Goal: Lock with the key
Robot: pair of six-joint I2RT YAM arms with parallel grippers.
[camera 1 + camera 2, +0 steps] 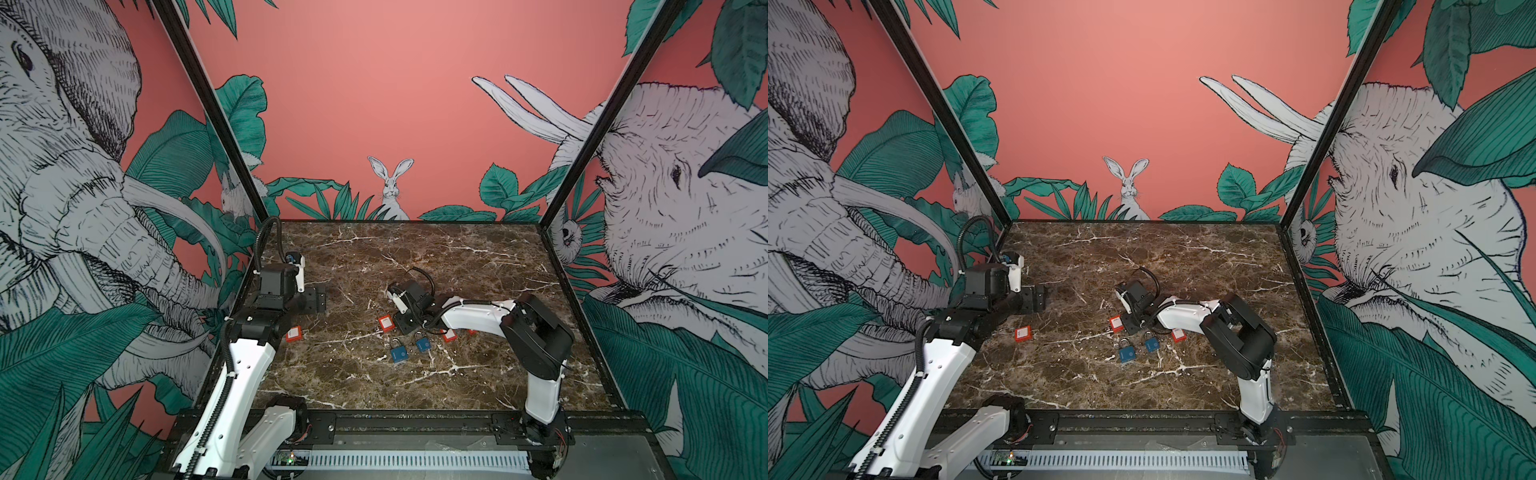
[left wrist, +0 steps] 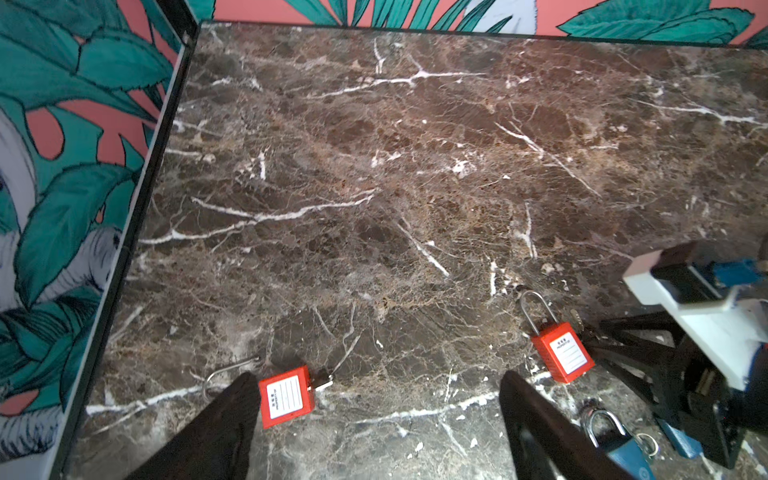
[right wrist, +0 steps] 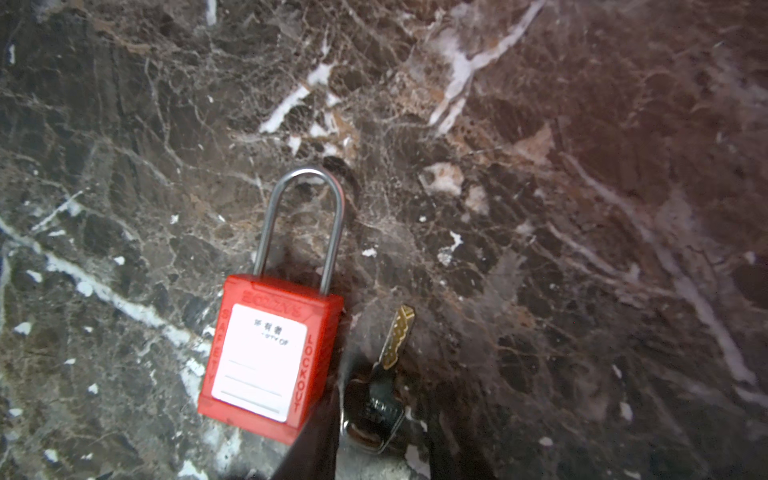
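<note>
L hand [image 2: 374, 380] wide open, empty; R hand [image 1: 404, 324] at key [image 3: 397, 336], grip can't tell.

My tabletop [image 1: 478, 257] is dark brown marble with white veins. The safety padlock [image 3: 266, 357] is red with a white label; the key [image 3: 392, 353] looks brass-toned, its head black, I think. Two other padlocks [image 1: 399, 354] are blue.

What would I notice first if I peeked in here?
Probably the giant elephant drawings on the side walls and the rabbit on the pink back wall. Next, bright red padlocks and two blue padlocks lying mid-way across the dark marble table, a key beside one.
</note>
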